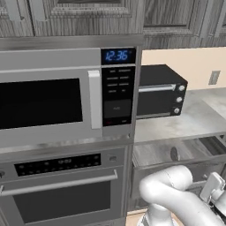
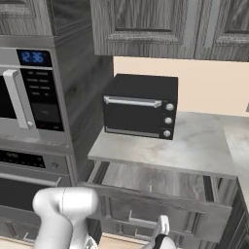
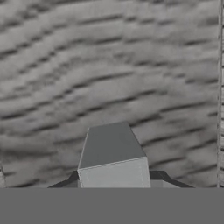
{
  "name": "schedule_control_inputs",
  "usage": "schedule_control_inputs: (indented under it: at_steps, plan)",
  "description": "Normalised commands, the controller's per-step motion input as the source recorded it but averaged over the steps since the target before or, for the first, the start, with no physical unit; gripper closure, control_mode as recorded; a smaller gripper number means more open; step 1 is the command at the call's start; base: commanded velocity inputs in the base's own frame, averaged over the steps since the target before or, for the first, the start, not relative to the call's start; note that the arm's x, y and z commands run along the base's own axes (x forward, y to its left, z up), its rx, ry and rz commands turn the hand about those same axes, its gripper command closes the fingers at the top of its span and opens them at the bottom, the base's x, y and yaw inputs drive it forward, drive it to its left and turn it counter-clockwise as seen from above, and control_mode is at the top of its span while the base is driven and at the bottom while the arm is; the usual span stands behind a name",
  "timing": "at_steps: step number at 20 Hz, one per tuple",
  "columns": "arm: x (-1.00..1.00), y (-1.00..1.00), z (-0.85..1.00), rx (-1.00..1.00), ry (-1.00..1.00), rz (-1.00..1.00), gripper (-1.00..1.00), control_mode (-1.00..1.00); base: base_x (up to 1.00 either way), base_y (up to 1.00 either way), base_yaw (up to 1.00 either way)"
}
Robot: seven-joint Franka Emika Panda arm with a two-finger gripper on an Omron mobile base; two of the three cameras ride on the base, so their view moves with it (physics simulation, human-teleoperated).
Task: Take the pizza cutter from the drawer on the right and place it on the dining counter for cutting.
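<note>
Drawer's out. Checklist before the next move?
1. Drawer open: ok, it is pulled out under the worktop.
2. Gripper free to reach in: not ok, it looks closed on the handle, facing the wood-grain front.
3. Pizza cutter located: cannot tell; a dark oval thing lies in the drawer, too small to identify.
4. Space above the drawer: ok, the toaster oven sits back on the worktop.

Glossy white arm point(image 1: 176, 194) of rounded, tube-like segments; a darker joint seems to show at its wrist.
</note>
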Motion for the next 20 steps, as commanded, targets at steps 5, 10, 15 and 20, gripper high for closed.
schedule_control_inputs:
  at_steps: [5, 10, 15, 20]
  plan:
    - [-0.55, -0.38, 0.0, 0.0, 0.01, 0.0, 1.0, -1.0, 0.0, 0.0, 0.0]
    - [-0.51, -0.36, 0.0, 0.0, 0.0, 0.0, 1.0, -1.0, 0.0, 0.0, 0.0]
    - [-0.39, -0.23, 0.0, 0.0, 0.0, 0.0, 1.0, -1.0, 0.0, 0.0, 0.0]
    - [-0.45, -0.25, 0.0, 0.0, 0.0, 0.0, 1.0, -1.0, 0.0, 0.0, 0.0]
